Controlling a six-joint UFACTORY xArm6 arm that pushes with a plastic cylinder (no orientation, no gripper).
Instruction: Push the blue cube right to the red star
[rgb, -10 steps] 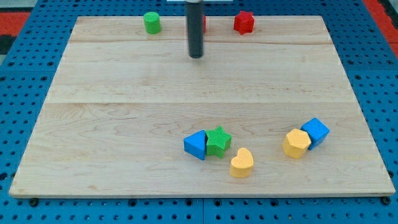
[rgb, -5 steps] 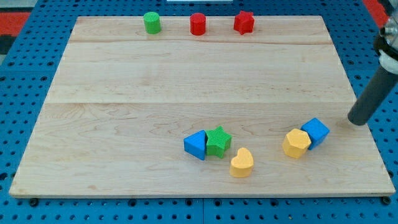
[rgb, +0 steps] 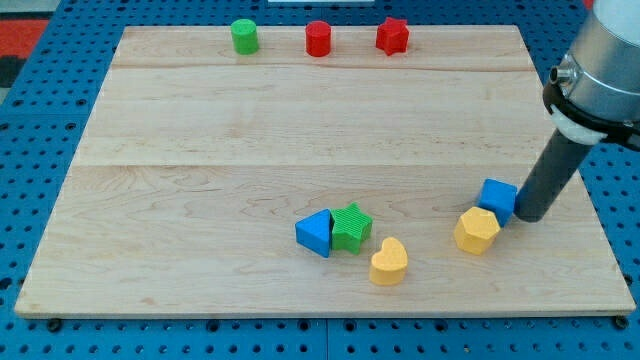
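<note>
The blue cube lies at the board's lower right, touching a yellow hexagonal block just below-left of it. My tip rests against the cube's right side. The red star stands far off at the view's top, right of centre.
A red cylinder and a green cylinder stand left of the red star along the top edge. A blue triangular block, a green star and a yellow heart cluster at the lower centre. The board's right edge is close to my tip.
My tip swung from the top centre to the right edge, then down-left against the blue cube. The cube has shifted slightly left and turned.
</note>
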